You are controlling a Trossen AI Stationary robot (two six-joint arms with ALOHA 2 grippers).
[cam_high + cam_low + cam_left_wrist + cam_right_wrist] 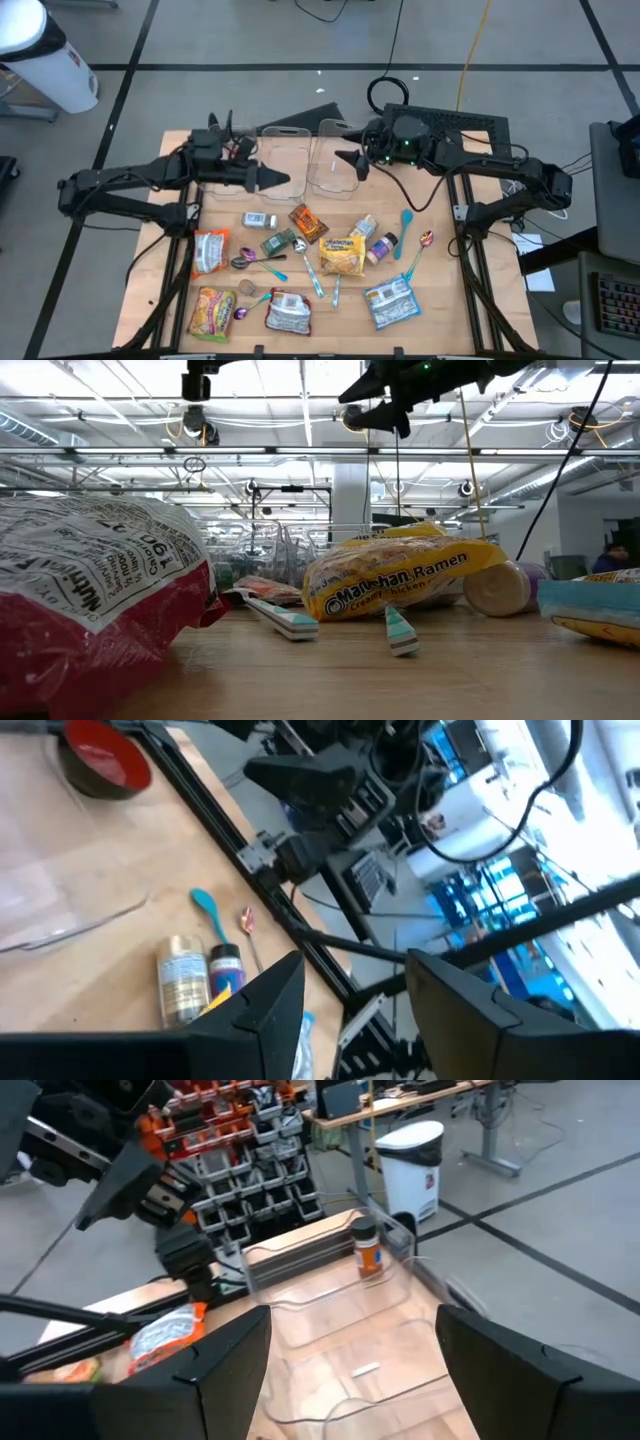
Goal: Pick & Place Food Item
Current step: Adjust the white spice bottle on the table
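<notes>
Several food items lie loose on the table's (150, 240) near half: a yellow ramen packet (342, 255) at centre, a red-and-white bag (289, 313) in front, a blue-white pouch (390, 302) to the right, a small jar (381, 247) beside the ramen; spoons scattered between them, a teal spoon (407, 226) near the jar; three clear bins (300, 160) behind, with one orange-labelled bottle (368, 1247) at a far corner; left gripper (290, 181) aloft over the left bin, fingers apart, holding nothing; right gripper (344, 157) aloft over the right bin, fingers wide apart, holding nothing.
</notes>
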